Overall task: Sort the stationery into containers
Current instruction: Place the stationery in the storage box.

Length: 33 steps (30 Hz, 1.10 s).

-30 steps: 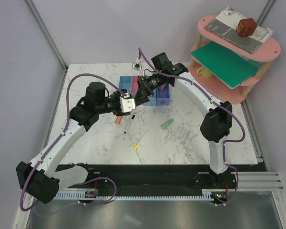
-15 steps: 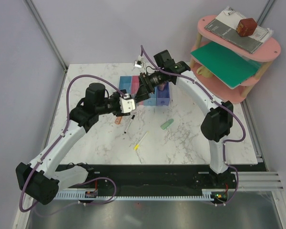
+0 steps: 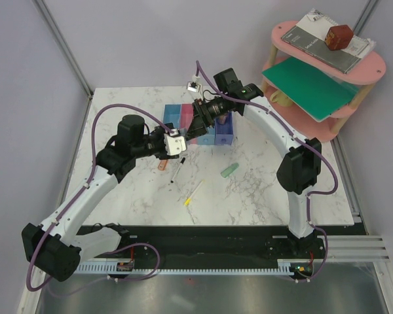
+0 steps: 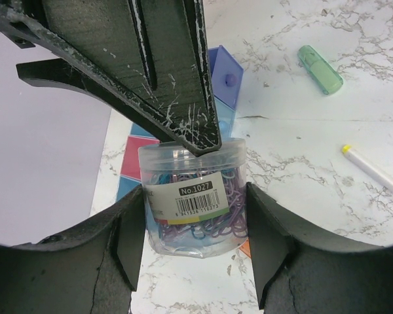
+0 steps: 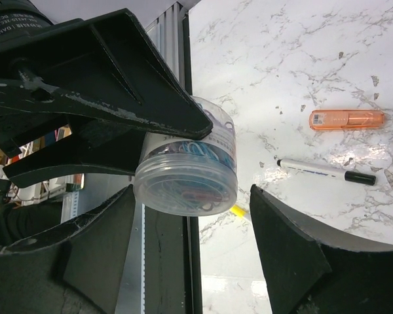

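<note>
My left gripper point(image 3: 176, 146) point(image 4: 194, 226) is shut on a clear tub of paper clips point(image 4: 193, 196) point(image 5: 187, 173), held above the table. The right gripper point(image 3: 194, 129) point(image 5: 191, 196) straddles the same tub from the other end and is open, with a gap at its right finger. On the marble lie an orange highlighter point(image 3: 162, 165) point(image 5: 346, 118), a black-white pen point(image 3: 177, 171) point(image 5: 324, 171), a white marker with a yellow cap point(image 3: 192, 194) point(image 4: 373, 170) and a pale green highlighter point(image 3: 229, 171) point(image 4: 319, 69). The containers point(image 3: 224, 133) point(image 4: 226, 72) stand behind the grippers, partly hidden by the right arm.
A pink round shelf point(image 3: 327, 72) with books, a green board and a brown block stands at the back right. Grey walls close in the table on the left and at the back.
The right gripper's jaws have narrowed around the tub and its wrist has shifted slightly back. The left arm and the tub have stayed put.
</note>
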Tool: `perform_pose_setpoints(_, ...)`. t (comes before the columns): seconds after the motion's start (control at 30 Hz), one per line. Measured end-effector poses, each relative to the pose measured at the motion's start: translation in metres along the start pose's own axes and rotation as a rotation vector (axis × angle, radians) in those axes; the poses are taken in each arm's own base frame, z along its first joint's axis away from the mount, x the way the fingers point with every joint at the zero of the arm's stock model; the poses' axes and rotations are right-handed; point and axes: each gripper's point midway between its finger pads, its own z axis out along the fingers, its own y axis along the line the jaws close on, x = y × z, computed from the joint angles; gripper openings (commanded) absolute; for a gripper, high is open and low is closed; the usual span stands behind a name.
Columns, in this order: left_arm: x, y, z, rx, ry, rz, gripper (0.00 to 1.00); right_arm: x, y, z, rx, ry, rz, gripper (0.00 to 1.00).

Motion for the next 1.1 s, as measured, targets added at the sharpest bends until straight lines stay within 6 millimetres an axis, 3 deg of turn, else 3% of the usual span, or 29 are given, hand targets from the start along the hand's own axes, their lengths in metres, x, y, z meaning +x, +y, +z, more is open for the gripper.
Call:
perform_pose_setpoints(0.53,-0.003,0.004,0.0,-0.016,-0.01,0.011,0.03,0.001,0.004,0.006,-0.01,0.009,-0.001,0.77)
perform_pose_setpoints(0.63,-0.003,0.005,0.0,-0.016,-0.011,0.011,0.03,0.002,0.005,0.008,-0.011,0.011,-0.002,0.68)
perform_pose_setpoints(0.67,-0.003,0.005,0.0,-0.016,-0.011,0.011,0.03,0.002,0.005,0.008,-0.01,0.011,-0.003,0.59)
perform_pose_setpoints(0.77,-0.002,0.005,0.0,-0.017,-0.009,0.01,0.19,0.002,0.004,0.008,-0.005,0.011,0.0,0.55)
perform_pose_setpoints(0.8,-0.002,0.005,0.0,-0.018,-0.008,0.01,0.41,0.002,0.004,0.008,-0.005,0.011,0.002,0.55)
perform_pose_setpoints(0.83,-0.002,0.005,0.0,-0.019,-0.007,0.011,0.52,0.002,0.004,0.008,-0.004,0.011,0.002,0.54)
perform_pose_setpoints(0.87,-0.001,0.005,0.0,-0.019,-0.005,0.01,0.68,0.002,0.004,0.008,-0.002,0.011,0.002,0.54)
perform_pose_setpoints(0.97,0.0,0.005,-0.001,-0.025,0.003,0.009,0.8,0.001,0.002,0.008,0.009,0.012,-0.001,0.55)
perform_pose_setpoints(1.1,0.0,-0.002,-0.01,-0.03,0.011,-0.009,0.8,0.001,-0.014,0.004,0.092,0.01,0.002,0.56)
